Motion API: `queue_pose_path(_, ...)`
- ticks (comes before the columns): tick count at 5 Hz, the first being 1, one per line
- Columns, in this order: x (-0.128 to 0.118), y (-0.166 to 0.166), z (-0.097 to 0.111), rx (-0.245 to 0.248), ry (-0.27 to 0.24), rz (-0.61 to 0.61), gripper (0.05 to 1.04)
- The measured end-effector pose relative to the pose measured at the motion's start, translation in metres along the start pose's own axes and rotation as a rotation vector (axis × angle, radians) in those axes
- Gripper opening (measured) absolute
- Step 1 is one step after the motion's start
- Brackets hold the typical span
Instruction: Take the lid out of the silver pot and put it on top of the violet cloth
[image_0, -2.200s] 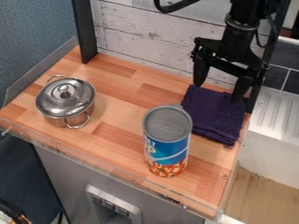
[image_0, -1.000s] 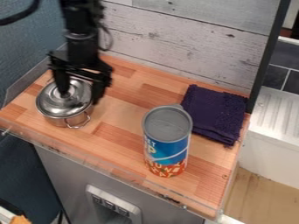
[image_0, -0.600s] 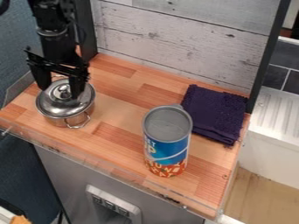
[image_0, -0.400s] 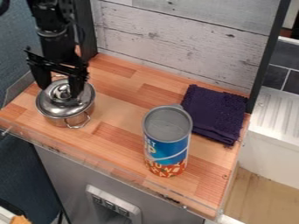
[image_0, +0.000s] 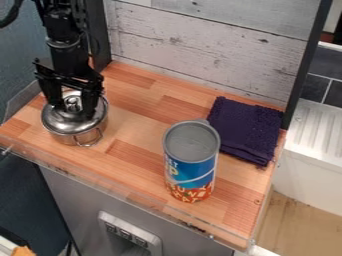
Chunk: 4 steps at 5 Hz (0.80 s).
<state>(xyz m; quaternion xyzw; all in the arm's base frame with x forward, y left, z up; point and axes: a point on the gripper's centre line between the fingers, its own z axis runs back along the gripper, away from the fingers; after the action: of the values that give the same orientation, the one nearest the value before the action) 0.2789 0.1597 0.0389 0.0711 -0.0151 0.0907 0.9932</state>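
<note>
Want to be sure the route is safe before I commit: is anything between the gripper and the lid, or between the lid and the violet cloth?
Nothing visible separates the gripper from the lid. Toward the violet cloth, the tall can stands just on the camera side of the direct route; a low carry might clip it.

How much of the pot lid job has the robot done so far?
Only getting into place looks done: the gripper is at the silver pot, its fingers apart on either side of the lid's knob. Nothing looks gripped yet, and the lid is on the pot. Left to do: grip the knob, lift the lid, carry it past the can and put it on the folded violet cloth.
</note>
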Motion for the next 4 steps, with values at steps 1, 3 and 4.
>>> queue_pose_path(1,0.002,0.000,0.000,-0.003,-0.014,-0.004,0.682)
queue_pose_path(3,-0.003,0.000,0.002,0.011,0.019,0.000,0.282)
queue_pose_path(4,-0.008,-0.006,0.010,0.026,0.056,0.002,0.282)
